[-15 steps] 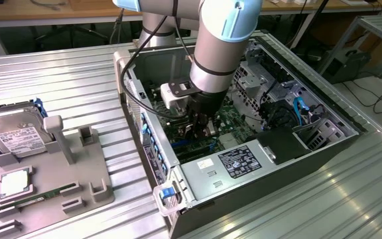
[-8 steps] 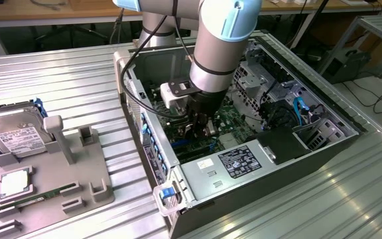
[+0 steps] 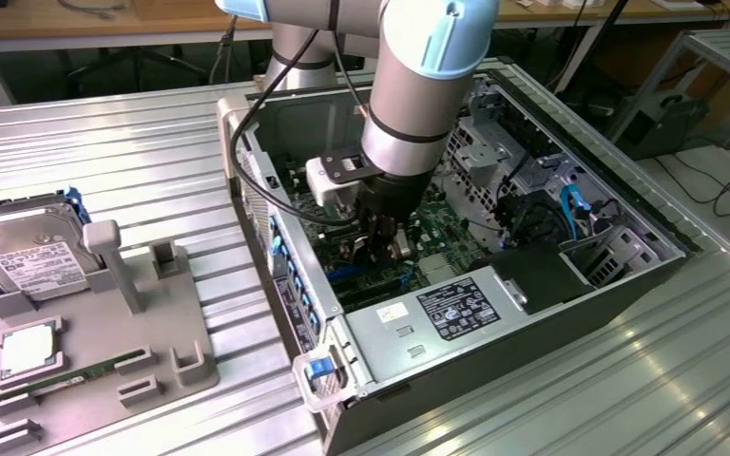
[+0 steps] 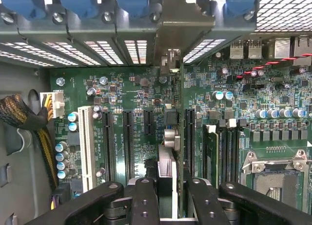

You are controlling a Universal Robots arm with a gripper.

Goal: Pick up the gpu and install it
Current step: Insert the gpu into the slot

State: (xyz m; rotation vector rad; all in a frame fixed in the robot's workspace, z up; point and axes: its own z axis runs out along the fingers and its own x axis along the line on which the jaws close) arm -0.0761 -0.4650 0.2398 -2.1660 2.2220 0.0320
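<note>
The gpu point(image 4: 168, 137) appears edge-on in the wrist view, standing upright over the green motherboard point(image 4: 136, 88) between two long black expansion slots point(image 4: 128, 142). Its silvery bracket point(image 4: 170, 20) reaches the case's rear slot openings. My gripper point(image 4: 168, 186) is shut on the card's upper edge, one black finger point(image 4: 145, 195) on each side. Whether the card's edge sits in a slot is hidden. In the exterior view my gripper point(image 3: 384, 237) is lowered deep inside the open computer case point(image 3: 568, 313), with the dark gpu point(image 3: 391, 252) beneath it.
A power supply point(image 3: 454, 309) fills the case's near end; blue cables point(image 3: 574, 214) and drive cages lie on the exterior view's right. A cable bundle point(image 4: 19, 117) and an open CPU socket point(image 4: 275, 176) flank the slots. Outside, a grey fixture point(image 3: 149, 323) holds a hard drive point(image 3: 29, 256) and memory stick point(image 3: 54, 385).
</note>
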